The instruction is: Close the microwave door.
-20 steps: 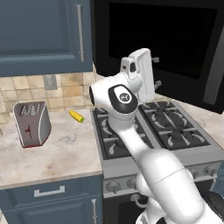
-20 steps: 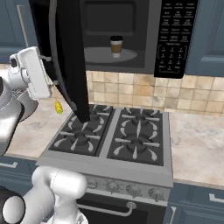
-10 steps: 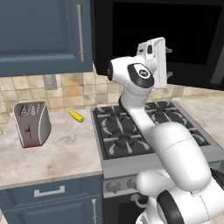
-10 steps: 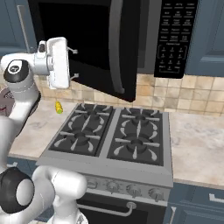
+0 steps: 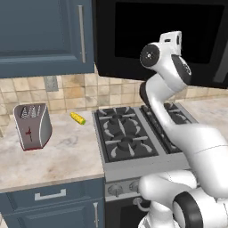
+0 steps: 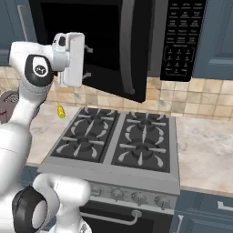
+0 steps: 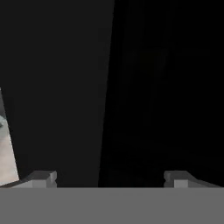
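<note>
Black glossy panel: the microwave door (image 6: pixel 107 50) hangs nearly shut over the stove (image 6: pixel 113 141), its curved grey handle bar (image 6: pixel 129 45) toward the free edge, a narrow wedge of gap left beside the button panel (image 6: pixel 177 38) of the microwave (image 6: pixel 182 41). The gripper (image 6: pixel 87 61) stands with fingers spread, nothing between them, tips against or just short of the door's outer face; contact cannot be confirmed from the base views. In the hand view both fingertips (image 7: pixel 41 178) sit wide apart before the dark panel.

Risks, as a judgement:
- Push point lies toward the hinge side, well apart from the handle. Leverage is poor there; the door may stall before latching.
- Fingertips bearing on a glossy face may slide sideways, losing the push.
- An early stop leaves the door ajar, task incomplete.
- Excess travel after closure would load the fingers against the microwave body.

The toaster (image 5: pixel 31 125) and a small yellow item (image 5: pixel 77 118) lie well apart.
</note>
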Motion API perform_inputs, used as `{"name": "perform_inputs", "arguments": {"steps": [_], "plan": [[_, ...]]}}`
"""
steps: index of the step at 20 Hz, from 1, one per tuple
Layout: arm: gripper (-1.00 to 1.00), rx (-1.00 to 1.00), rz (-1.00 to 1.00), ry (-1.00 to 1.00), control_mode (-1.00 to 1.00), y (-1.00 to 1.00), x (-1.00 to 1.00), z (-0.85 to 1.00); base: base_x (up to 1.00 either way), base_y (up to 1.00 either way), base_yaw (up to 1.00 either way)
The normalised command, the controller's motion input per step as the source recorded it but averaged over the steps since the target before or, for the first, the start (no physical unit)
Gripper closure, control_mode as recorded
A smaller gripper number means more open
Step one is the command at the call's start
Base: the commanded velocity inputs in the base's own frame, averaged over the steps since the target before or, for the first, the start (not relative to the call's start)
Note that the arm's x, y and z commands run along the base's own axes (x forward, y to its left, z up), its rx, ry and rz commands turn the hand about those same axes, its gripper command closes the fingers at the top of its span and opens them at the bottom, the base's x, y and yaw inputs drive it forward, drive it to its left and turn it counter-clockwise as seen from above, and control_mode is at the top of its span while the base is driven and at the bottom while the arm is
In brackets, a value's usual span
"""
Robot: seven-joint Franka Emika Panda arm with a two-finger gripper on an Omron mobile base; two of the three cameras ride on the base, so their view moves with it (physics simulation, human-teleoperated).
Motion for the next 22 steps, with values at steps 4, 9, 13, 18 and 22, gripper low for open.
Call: {"name": "perform_inputs", "arguments": {"steps": [4,9,13,18,22], "plan": [[-1.0,0.07,0.46,-0.03,-1.0,-0.21,0.31,0.0,0.0,0.0,0.0],[-1.0,0.13,0.19,-0.01,-1.0,-0.29,0.54,0.01,0.0,0.0,0.0],[-1.0,0.09,0.12,0.0,-1.0,-0.31,0.57,0.04,0.0,0.0,0.0],[-1.0,0.09,0.08,0.04,-1.0,-0.27,0.49,0.06,0.0,0.0,0.0],[-1.0,0.16,0.04,0.0,-1.0,-0.24,0.3,0.01,0.0,0.0,0.0]]}}
